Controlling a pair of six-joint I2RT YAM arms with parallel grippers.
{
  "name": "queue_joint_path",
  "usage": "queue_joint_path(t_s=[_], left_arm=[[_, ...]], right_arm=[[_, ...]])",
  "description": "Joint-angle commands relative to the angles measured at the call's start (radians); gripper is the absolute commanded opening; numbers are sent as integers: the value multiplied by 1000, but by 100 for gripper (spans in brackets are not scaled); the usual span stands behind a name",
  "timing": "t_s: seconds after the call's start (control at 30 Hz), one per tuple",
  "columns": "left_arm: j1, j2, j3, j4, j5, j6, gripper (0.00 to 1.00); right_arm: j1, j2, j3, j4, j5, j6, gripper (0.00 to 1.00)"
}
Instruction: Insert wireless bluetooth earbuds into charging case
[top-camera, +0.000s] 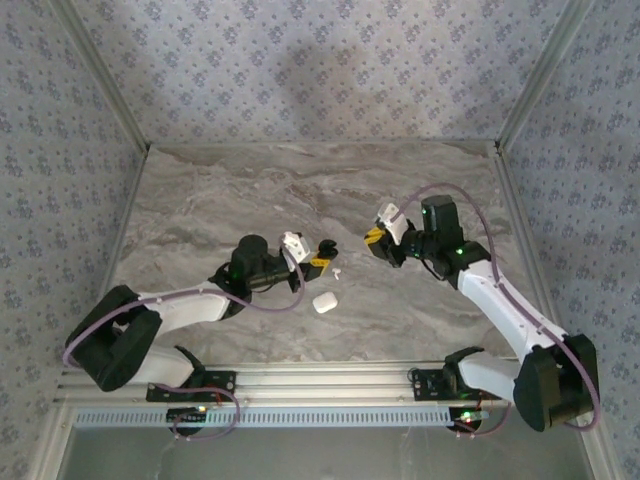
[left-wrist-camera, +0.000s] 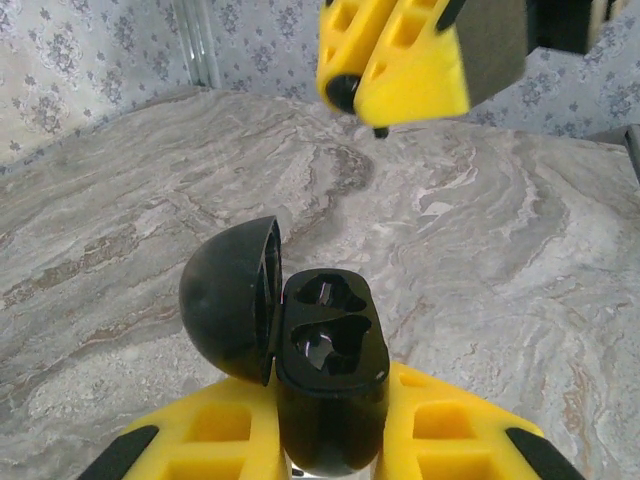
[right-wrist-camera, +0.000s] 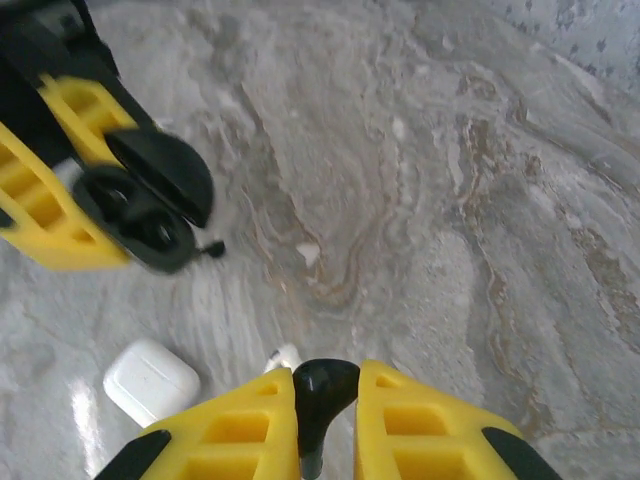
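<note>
My left gripper (left-wrist-camera: 330, 405) is shut on a black charging case (left-wrist-camera: 330, 345) held upright, its round lid (left-wrist-camera: 228, 300) swung open to the left and both sockets empty. My right gripper (right-wrist-camera: 325, 395) is shut on a glossy black stemmed earbud (right-wrist-camera: 323, 385), and its yellow fingers (left-wrist-camera: 400, 60) hang above and beyond the open case. In the top view the left gripper (top-camera: 318, 256) and right gripper (top-camera: 376, 240) face each other, a short gap apart. A closed white charging case (top-camera: 323, 302) lies on the table, with a tiny white earbud (top-camera: 337, 271) beside it.
The white case (right-wrist-camera: 152, 380) and the white earbud (right-wrist-camera: 285, 357) lie just below and left of my right fingers. The marble tabletop (top-camera: 300, 190) is bounded by patterned walls on three sides and an aluminium rail (top-camera: 300, 378) at the near edge.
</note>
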Motion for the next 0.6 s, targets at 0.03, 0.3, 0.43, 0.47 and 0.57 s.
queue_joint_path(t_s=[0.03,0.3,0.43,0.47,0.57], left_arm=[[-19,33,39,120,-32,7,19],[-34,80,69,193,-47,-15,19],[-40,97,79,227,-56,-29,19],[-41,101,79,235,-57,-33,19],[-47,111,86,251,-66,-38,19]], right_arm=[[-6,-59,-58,228,-78,292,17],[15,-89,-126,469,-27,533,18],[54,-89,-145,522,29,572,18],[64,-88,-149,533,44,579,18],[91,-86,-168,569,97,600,19]])
